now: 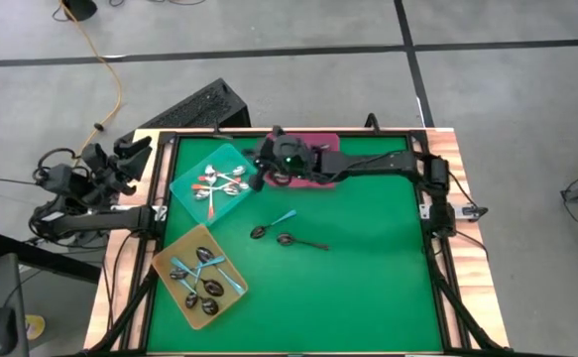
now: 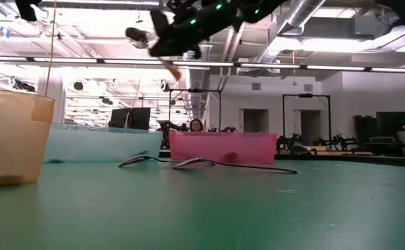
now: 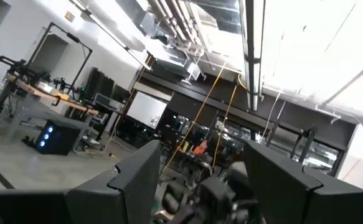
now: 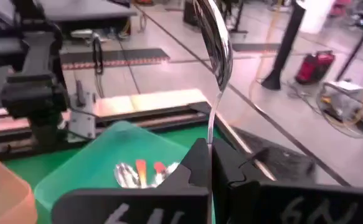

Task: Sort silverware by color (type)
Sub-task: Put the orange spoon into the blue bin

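Right gripper [image 4: 211,163]: jaws clamped on a spoon [image 4: 215,43], shiny metal bowl standing above the fingertips, thin neck running down between them. Below and just ahead of the jaws: teal tray [image 4: 100,163] holding orange-red-handled spoons [image 4: 149,169]. Left gripper [image 3: 200,168]: jaws apart, off the table.

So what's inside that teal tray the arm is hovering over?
The teal tray holds a small heap of orange-red-handled spoons. The right gripper, shut on another spoon, covers its right corner.
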